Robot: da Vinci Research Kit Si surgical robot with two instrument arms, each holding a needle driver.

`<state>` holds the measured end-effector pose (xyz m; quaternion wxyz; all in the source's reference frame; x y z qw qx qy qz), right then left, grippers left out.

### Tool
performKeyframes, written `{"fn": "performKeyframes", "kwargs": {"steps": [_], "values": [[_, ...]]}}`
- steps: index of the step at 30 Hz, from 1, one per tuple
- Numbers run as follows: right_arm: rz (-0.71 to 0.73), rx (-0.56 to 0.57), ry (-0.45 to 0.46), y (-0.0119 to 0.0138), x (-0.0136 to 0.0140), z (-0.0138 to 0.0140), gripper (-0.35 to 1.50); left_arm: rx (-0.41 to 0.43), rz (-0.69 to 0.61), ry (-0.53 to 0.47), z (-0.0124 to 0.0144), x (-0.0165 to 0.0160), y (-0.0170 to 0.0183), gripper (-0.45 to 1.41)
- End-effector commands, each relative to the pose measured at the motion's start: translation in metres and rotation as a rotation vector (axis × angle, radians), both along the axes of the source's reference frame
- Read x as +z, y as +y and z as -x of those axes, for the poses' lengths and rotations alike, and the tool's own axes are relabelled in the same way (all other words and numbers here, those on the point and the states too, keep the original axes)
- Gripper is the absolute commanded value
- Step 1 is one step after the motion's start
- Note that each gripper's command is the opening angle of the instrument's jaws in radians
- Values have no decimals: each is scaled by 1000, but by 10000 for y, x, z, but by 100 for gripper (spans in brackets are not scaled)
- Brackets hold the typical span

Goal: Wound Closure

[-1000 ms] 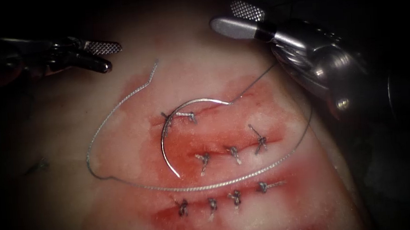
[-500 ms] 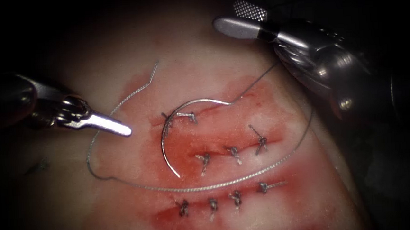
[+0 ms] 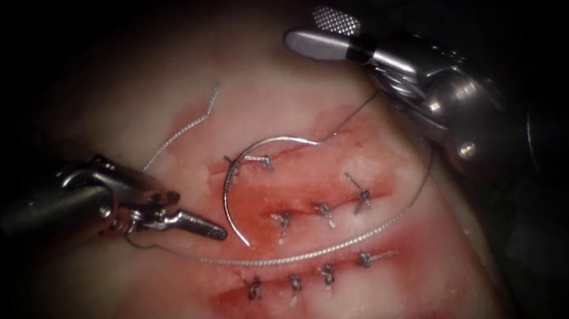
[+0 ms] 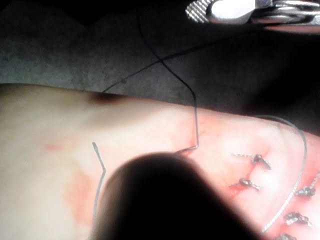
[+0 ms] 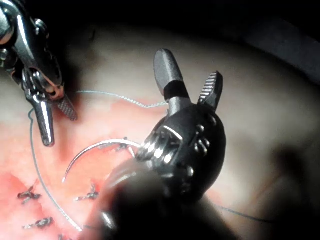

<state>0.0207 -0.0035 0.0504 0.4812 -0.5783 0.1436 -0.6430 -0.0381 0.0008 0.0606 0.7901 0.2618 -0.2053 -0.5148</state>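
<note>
The curved needle (image 3: 228, 183) lies loose on the tissue (image 3: 281, 107), arched over the top stitched cut, with its point (image 3: 246, 243) toward the front. No tool holds it. Its thread (image 3: 303, 254) runs from the needle's tail, under the right tool, and loops back across the tissue to a free end (image 3: 216, 90). My left tool (image 3: 208, 229) hovers just left of the needle's point, above the thread; in the right wrist view its jaws (image 5: 60, 130) are slightly apart and hold nothing. My right tool (image 3: 303, 26) hangs over the tissue's far edge, jaws (image 5: 189, 65) open and holding nothing.
Three stitched cuts cross the tissue, the lower two with several knotted stitches (image 3: 324, 211), the top one with only one or two, all with short cut thread ends. Red fluid (image 3: 254, 201) stains the tissue around them. The tissue's right edge (image 3: 463, 227) drops into dark bench. The right tool's jaws (image 4: 220, 10) also show in the left wrist view.
My left tool has come down and to the right from the far left edge to just beside the needle's point. My right tool shifted slightly left. Needle and thread have not moved.
</note>
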Motion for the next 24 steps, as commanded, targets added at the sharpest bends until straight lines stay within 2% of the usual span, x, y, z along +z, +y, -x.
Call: {"fn": "performKeyframes", "kwargs": {"steps": [1,3,6,8,12,14,16,24], "values": [[3,1,5,1,-1,-14,141,-8,9,-1,9,3,13,86],[3,0,7,0,-1,-18,143,-12,10,3,17,11,17,71],[4,-12,17,-2,-1,-20,143,-19,14,9,27,25,28,73],[4,-19,22,-2,-2,-19,143,-33,5,9,32,31,35,81],[4,-18,21,-2,-1,-18,143,-86,-25,26,35,36,43,74],[4,-18,21,-2,-1,-18,143,-92,-29,28,37,36,43,31],[5,-18,21,-2,0,-18,143,-99,-30,30,37,33,41,-45],[5,-18,21,-3,-1,-18,143,-81,-56,24,35,24,35,-45]]}}
